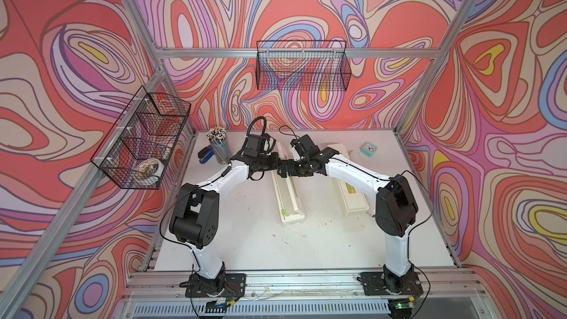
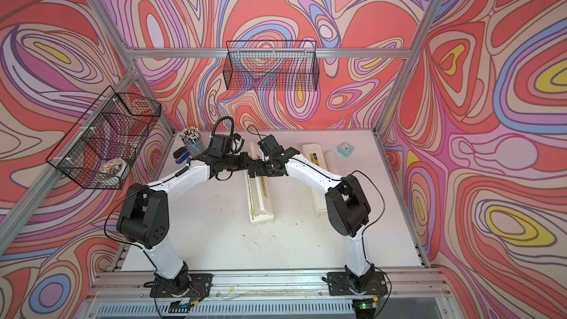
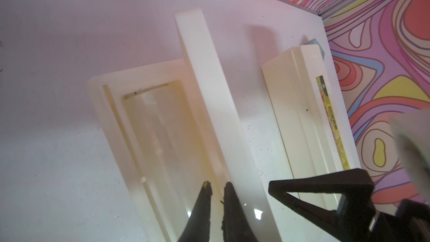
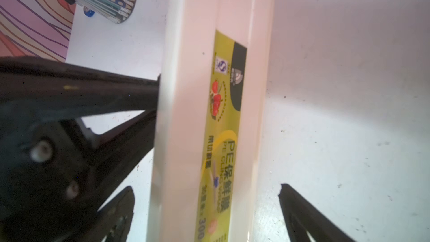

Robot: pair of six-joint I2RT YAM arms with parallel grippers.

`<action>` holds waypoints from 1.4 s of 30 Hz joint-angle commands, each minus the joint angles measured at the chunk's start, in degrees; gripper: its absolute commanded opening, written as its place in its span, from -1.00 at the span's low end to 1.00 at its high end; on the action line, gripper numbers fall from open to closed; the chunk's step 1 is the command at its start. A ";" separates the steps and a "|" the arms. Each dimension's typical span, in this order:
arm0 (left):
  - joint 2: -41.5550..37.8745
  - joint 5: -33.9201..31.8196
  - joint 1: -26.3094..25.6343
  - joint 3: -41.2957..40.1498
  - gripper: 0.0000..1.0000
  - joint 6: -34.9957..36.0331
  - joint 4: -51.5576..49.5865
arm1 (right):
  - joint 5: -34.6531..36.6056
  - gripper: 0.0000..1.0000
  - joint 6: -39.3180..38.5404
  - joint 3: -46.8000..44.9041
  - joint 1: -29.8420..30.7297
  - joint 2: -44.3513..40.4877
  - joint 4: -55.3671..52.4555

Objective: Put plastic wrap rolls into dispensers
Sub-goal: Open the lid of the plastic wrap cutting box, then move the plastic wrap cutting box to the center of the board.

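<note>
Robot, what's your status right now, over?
Left gripper shut over open dispenser; right gripper open astride its raised lid. One roll lies beside closed dispenser. No obstruction seen.

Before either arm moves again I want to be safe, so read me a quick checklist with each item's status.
1. Right gripper fingers clear of the raised lid: ok, open.
2. Left gripper clear of the open dispenser: not ok, shut above it.
3. That dispenser loaded: cannot tell.
4. Second dispenser opened: not ok, lid shut.
5. Spare roll free on table: ok.
</note>
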 commanded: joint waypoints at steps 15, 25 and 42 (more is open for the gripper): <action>-6.10 -14.95 -4.72 -0.42 -0.03 2.88 -14.11 | -1.17 0.90 -4.94 -13.05 -4.54 -13.29 -0.87; -10.93 -15.24 -4.71 -12.10 0.03 -1.66 -13.27 | -7.38 0.86 2.19 -23.11 -4.49 -11.83 6.58; -18.05 -12.00 2.91 -16.55 0.05 -1.08 -13.44 | -15.92 0.61 20.03 -22.13 0.21 -0.56 22.83</action>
